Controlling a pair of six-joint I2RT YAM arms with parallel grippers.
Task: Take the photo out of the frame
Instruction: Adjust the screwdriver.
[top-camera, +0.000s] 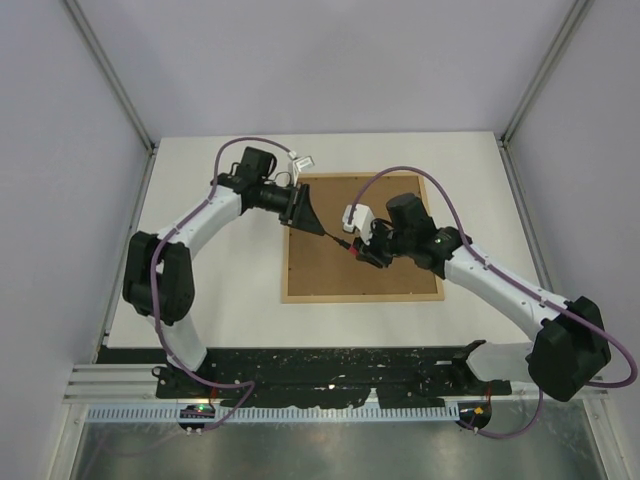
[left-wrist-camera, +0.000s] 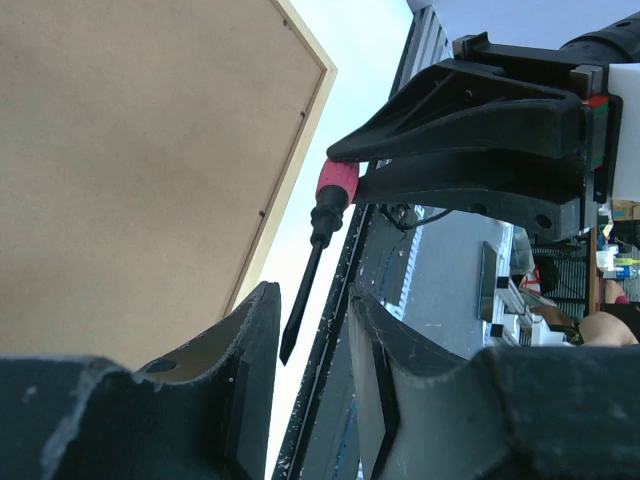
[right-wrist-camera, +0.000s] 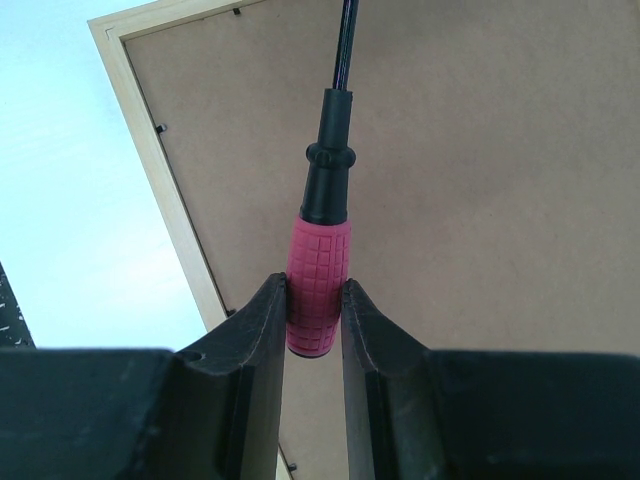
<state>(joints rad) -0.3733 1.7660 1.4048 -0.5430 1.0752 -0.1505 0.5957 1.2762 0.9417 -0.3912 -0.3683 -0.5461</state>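
Note:
The frame (top-camera: 362, 237) lies face down on the white table, its brown fibreboard back up inside the light-wood rim. The photo is hidden under that back. My right gripper (top-camera: 366, 251) is over the middle of the back and shut on the pink handle of a screwdriver (right-wrist-camera: 318, 285), whose black shaft points toward my left gripper. In the right wrist view my fingers (right-wrist-camera: 262, 330) clamp the handle above the frame (right-wrist-camera: 480, 180). My left gripper (top-camera: 308, 216) is open at the frame's left side. In the left wrist view the screwdriver (left-wrist-camera: 318, 240) has its tip between my open fingers (left-wrist-camera: 255, 350), untouched, beside the frame (left-wrist-camera: 120, 150).
Small black clips (right-wrist-camera: 160, 128) sit along the inner edge of the frame's rim. A black rail (top-camera: 330, 365) runs along the table's near edge by the arm bases. Enclosure posts stand at the back corners. Bare white table (top-camera: 220, 300) lies left of the frame.

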